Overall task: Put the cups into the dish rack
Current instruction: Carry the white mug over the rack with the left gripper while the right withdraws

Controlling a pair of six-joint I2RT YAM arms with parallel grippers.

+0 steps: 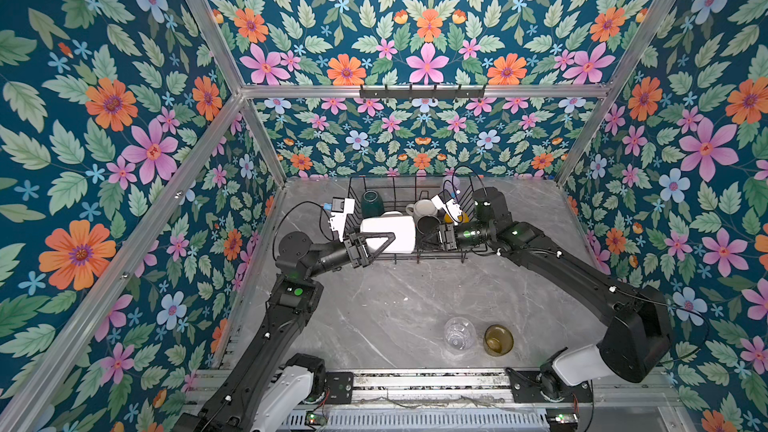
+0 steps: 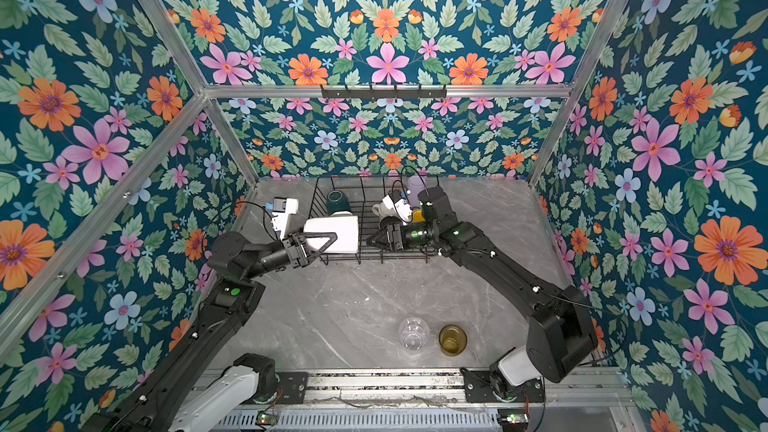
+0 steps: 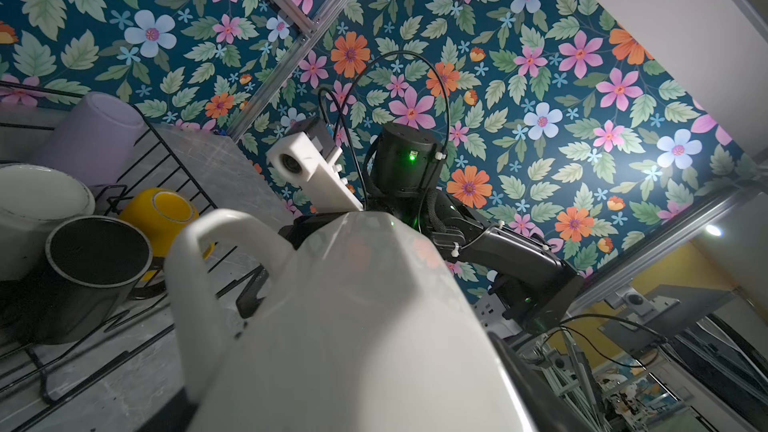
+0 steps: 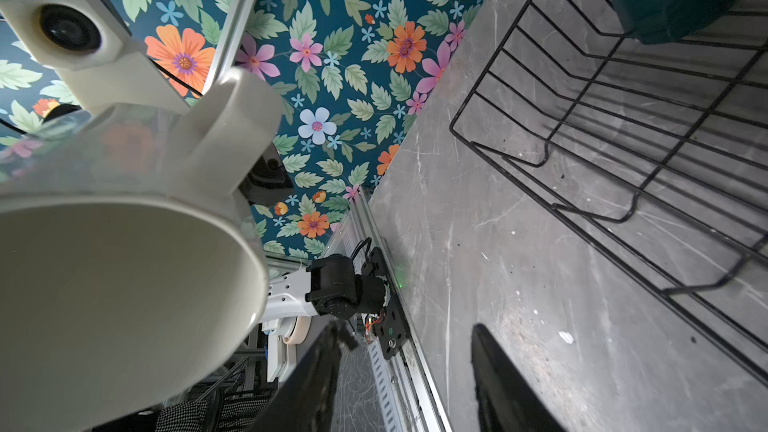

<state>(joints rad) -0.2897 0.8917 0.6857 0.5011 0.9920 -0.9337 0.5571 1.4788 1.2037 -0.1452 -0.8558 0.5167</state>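
The worktop (image 1: pixel 395 305) carries the dish rack (image 1: pixel 428 258) at its far side. The left gripper (image 1: pixel 386 241) grasps the white mug (image 1: pixel 395 228), tipped on its side over the rack's near left corner. The right gripper (image 4: pixel 407 334) is released, jaws apart, beside the black mug (image 1: pixel 428 225), which sits in the rack with the cream mug (image 1: pixel 424 209), yellow mug (image 3: pixel 160 211) and dark green mug (image 1: pixel 371 203). The clear glass (image 1: pixel 458 334) and amber glass (image 1: pixel 498 339) stand together on the worktop's near side.
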